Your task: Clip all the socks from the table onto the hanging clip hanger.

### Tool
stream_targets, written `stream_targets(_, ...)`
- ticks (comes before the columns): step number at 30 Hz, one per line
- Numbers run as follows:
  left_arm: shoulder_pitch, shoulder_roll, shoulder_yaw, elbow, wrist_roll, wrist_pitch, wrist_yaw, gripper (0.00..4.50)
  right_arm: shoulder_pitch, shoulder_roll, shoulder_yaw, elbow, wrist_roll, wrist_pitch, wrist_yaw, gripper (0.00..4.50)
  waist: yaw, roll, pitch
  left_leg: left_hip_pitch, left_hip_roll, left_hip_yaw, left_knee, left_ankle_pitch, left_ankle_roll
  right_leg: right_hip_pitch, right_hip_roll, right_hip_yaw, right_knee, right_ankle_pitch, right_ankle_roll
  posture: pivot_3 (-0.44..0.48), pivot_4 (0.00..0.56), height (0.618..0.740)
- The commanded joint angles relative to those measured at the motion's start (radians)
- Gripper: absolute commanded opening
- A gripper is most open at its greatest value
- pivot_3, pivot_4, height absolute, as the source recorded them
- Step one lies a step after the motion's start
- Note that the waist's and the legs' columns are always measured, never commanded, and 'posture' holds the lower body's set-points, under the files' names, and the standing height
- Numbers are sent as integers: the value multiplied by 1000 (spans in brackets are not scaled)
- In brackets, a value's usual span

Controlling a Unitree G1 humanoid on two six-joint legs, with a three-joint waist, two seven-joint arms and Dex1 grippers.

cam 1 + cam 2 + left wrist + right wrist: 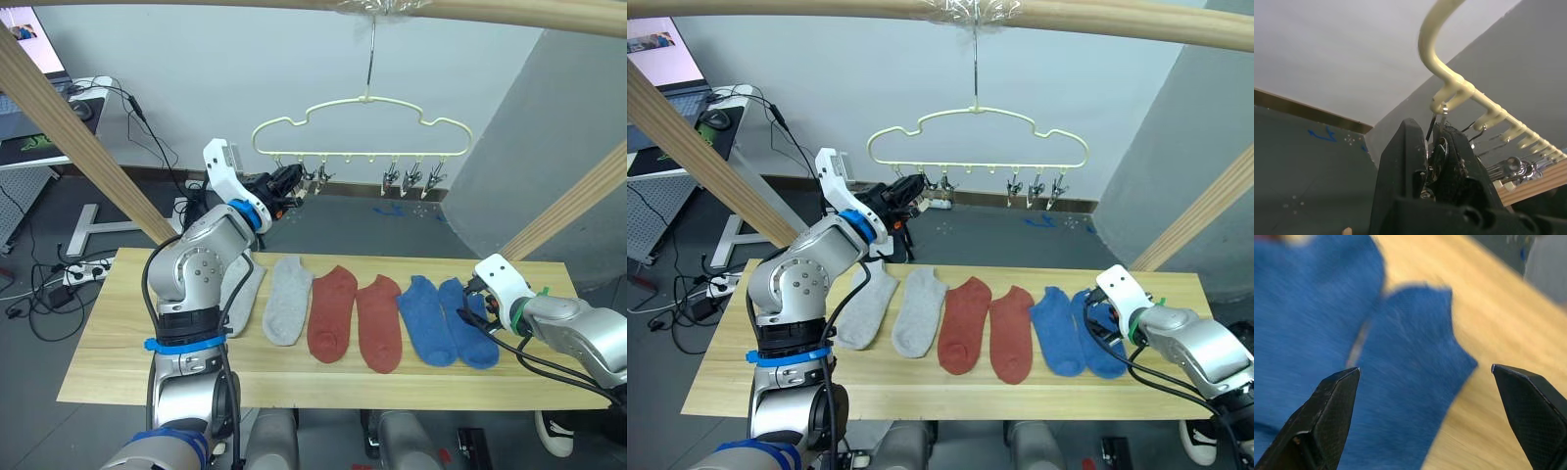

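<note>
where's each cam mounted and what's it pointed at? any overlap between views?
Left eye and right eye views: head stereo pair, looking forward and down at the table, six socks and clip hanger; both arms show.
Left wrist view: looks up along the left gripper, shut on a clip of the hanger.
Right wrist view: looks down between the open right gripper fingers at a blue sock.
Shared: hanger, blue socks.

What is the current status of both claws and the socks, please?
Left claw shut on a clip at the clip hanger's left end. Right claw open over the outermost blue sock. All six socks on the table. Nothing in the way.
</note>
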Motion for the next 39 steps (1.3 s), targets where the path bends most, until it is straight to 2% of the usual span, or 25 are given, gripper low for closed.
stream_targets(1,2,-3,-3,-59,-18,1,14,236,-28,20,-7,73,-78,-41,77,4500,1,1,2,0,0,0,0,0,0,0,0,0,0,0,0,76,309,740)
stream_targets(15,28,9,-15,-88,-16,6,33,236,-125,142,-18,264,-226,-76,259,4500,5,1,20,0,0,0,0,0,0,0,0,0,1,0,0,102,323,740)
stream_targets(24,33,17,-18,-97,-15,8,36,236,-109,189,-14,380,-306,-159,343,4500,7,1,20,0,0,0,2,0,-1,1,0,0,1,2,2,123,319,740)
stream_targets(26,35,19,-20,-99,-14,9,36,236,-105,195,-21,384,-318,-164,354,4139,7,1,20,1,0,0,2,1,-1,1,0,0,1,3,3,123,319,740)
stream_targets(29,36,20,-21,-100,-13,10,36,236,-102,202,-29,374,-329,-162,368,3223,7,1,20,1,0,0,3,1,-1,1,0,1,1,3,4,123,319,740)
stream_targets(37,37,21,-24,-99,-10,7,37,236,-103,217,-45,378,-355,-153,390,285,9,1,20,1,0,0,3,1,-2,2,0,1,1,5,6,124,317,740)
stream_targets(38,38,21,-24,-99,-9,7,37,236,-103,219,-47,379,-359,-152,393,46,9,1,20,1,0,0,3,1,-2,2,0,1,1,5,6,124,317,740)
stream_targets(39,38,21,-25,-98,-9,6,37,236,-104,220,-48,381,-363,-152,396,46,10,1,20,1,0,0,3,1,-2,2,0,1,1,5,6,129,317,740)
